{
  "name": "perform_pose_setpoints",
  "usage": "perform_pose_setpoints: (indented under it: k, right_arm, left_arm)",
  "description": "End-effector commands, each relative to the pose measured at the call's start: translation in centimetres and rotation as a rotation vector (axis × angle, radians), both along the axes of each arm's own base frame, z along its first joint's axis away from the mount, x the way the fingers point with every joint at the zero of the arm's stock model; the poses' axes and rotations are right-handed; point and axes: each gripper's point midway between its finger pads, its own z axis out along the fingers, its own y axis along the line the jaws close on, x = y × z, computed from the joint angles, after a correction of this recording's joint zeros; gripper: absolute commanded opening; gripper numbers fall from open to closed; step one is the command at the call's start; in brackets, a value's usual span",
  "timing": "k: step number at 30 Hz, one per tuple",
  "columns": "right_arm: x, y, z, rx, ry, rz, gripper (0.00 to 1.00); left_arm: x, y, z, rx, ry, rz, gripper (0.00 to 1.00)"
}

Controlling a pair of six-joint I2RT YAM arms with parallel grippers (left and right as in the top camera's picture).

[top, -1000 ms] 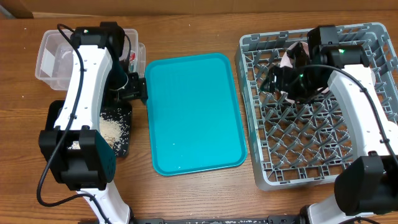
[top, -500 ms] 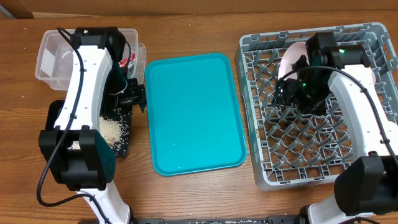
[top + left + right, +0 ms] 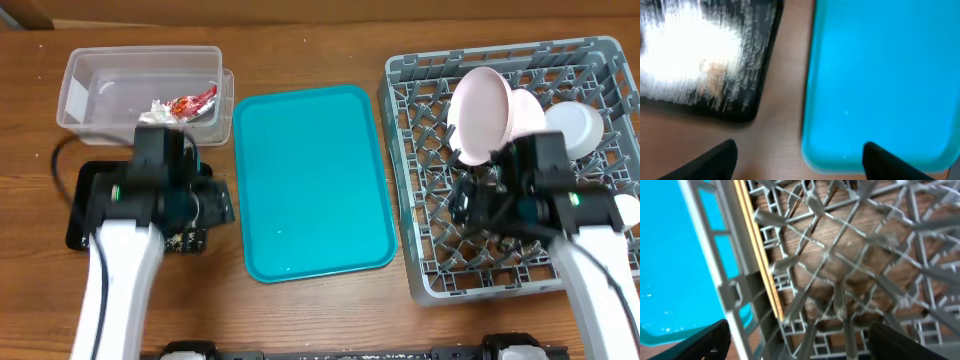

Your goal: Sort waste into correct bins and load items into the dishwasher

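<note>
**Hands.** Your left hand has both fingers wide apart and holds nothing. It hangs over the gap between the black tray and the teal tray. Your right hand is equally wide and empty, over the near-left part of the dish rack.

**Progress.** Judge the task as nearly complete.
- The teal tray is bare.
- In the rack's far half stand 1 pink plate on edge, a second pale dish behind it and 1 white bowl.
- At the far left, the clear tub holds the wrapper and the tissue wad.
- No loose waste or dish shows on the table.

**View differences.**
- The left wrist view shows most of the rice in the black tray, and it is blurred. Overhead, the arm covers most of it.
- Only the right wrist view shows the chopsticks, lying along the rack's left wall.
</note>
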Motion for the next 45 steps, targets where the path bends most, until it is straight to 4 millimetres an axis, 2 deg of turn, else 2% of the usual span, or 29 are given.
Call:
perform_pose_setpoints:
  k: [1, 5, 9, 22, 29, 33, 40, 45]
  right_arm:
    - [-0.7, -1.1, 3.1, -0.022, -0.195, -0.088, 1.0]
    - [-1.2, -2.6, 5.2, -0.089, -0.312, -0.128, 1.0]
    - [-1.4, -2.6, 5.8, -0.086, -0.34, -0.129, 1.0]
    - [-0.8, -2.6, 4.5, -0.092, -0.279, -0.126, 1.0]
    - [-0.2, -2.5, 2.6, -0.1, -0.192, -0.12, 1.0]
    - [-0.7, -2.5, 3.0, -0.099, -0.207, -0.121, 1.0]
    - [-1.6, -2.6, 7.0, -0.079, -0.436, -0.13, 1.0]
    - [-1.6, -2.1, 7.5, -0.078, -0.645, -0.085, 1.0]
  left_arm:
    - [-2.4, -0.5, 0.6, -0.058, -0.196, 0.048, 1.0]
    - [-3.9, -0.5, 1.1, -0.082, -0.306, 0.08, 1.0]
    - [-4.4, -0.5, 1.6, -0.085, -0.356, 0.078, 1.0]
    - [-4.6, -0.5, 0.9, -0.082, -0.316, 0.079, 1.0]
    - [-4.6, -0.5, 0.9, -0.082, -0.316, 0.079, 1.0]
    - [-4.6, -0.5, 0.9, -0.082, -0.316, 0.079, 1.0]
    - [-4.6, -0.5, 0.9, -0.082, -0.316, 0.079, 1.0]
    - [-4.6, -0.5, 0.9, -0.082, -0.316, 0.079, 1.0]
